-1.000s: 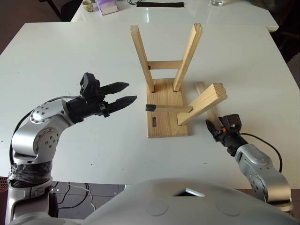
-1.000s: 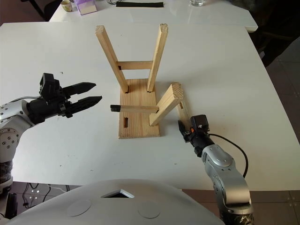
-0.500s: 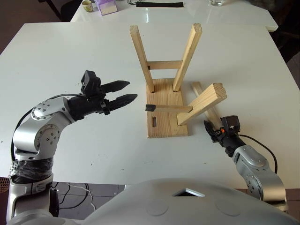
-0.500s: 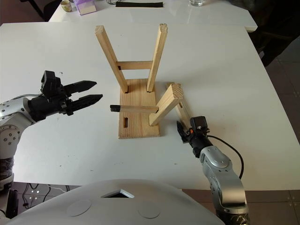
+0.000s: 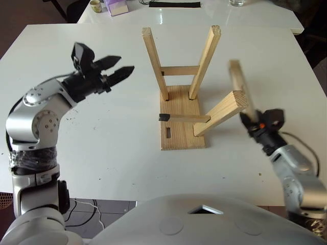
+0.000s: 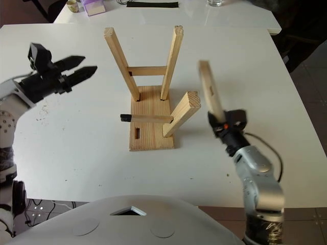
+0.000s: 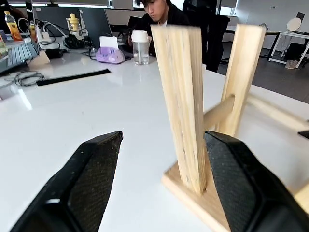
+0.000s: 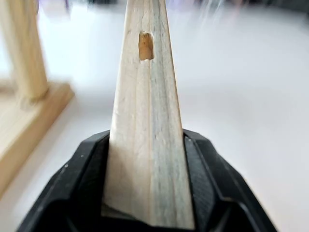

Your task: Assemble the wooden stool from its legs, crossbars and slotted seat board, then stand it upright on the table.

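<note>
While the right gripper (image 5: 251, 121) clamps one end of a loose pale wooden leg (image 5: 237, 84), held up just right of the flat slotted wooden seat board (image 5: 176, 139), the left gripper (image 5: 125, 64) hovers open well left of the board. A tilted third leg (image 5: 223, 111) leans at the board's right edge; swinging the long held leg could knock it loose.

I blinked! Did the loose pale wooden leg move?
Yes. The loose pale wooden leg, in the right pincer, lifted off the white table, nearly level beside the wooden seat board.
</note>
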